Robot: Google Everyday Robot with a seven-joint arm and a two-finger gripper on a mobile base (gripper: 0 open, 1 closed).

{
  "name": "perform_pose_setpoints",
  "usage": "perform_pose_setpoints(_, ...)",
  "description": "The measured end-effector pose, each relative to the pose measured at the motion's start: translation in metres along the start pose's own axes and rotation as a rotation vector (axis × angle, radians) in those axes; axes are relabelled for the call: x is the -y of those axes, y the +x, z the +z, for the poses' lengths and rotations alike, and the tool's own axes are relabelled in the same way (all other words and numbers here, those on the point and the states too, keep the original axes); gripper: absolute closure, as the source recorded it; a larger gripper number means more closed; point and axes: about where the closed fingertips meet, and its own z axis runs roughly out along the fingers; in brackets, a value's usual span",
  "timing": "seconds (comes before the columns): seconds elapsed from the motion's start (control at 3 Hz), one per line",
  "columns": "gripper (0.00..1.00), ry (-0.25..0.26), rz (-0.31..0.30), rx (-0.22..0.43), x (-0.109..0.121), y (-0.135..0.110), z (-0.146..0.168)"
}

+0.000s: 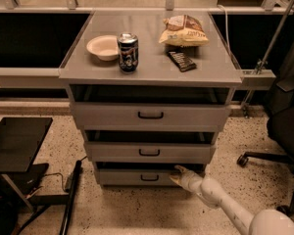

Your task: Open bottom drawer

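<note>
The grey cabinet has three drawer fronts, each with a small black bar handle. The bottom drawer [132, 177] is the lowest front, near the floor, with its handle [149, 178] at centre. A dark gap shows above each front. My gripper [178, 175] reaches in from the lower right on a white arm. Its fingertips sit at the bottom drawer's top right edge, to the right of the handle, one at the upper edge and one on the front face.
On the cabinet top [152, 67] stand a white bowl [102, 47], a dark can [128, 52], a chip bag [183, 31] and a dark bar [181, 60]. A black side table [17, 143] is at left. An office chair base [269, 158] is at right.
</note>
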Motion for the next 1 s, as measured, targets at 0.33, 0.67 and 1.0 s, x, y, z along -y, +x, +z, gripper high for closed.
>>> perform_pose_setpoints(0.33, 1.00, 0.005, 0.019, 0.014, 0.000, 0.002, -0.004)
perform_pose_setpoints(0.67, 1.00, 0.005, 0.020, 0.014, 0.000, 0.001, -0.005)
perform_pose_setpoints(1.0, 1.00, -0.002, 0.060, 0.044, -0.022, 0.007, -0.013)
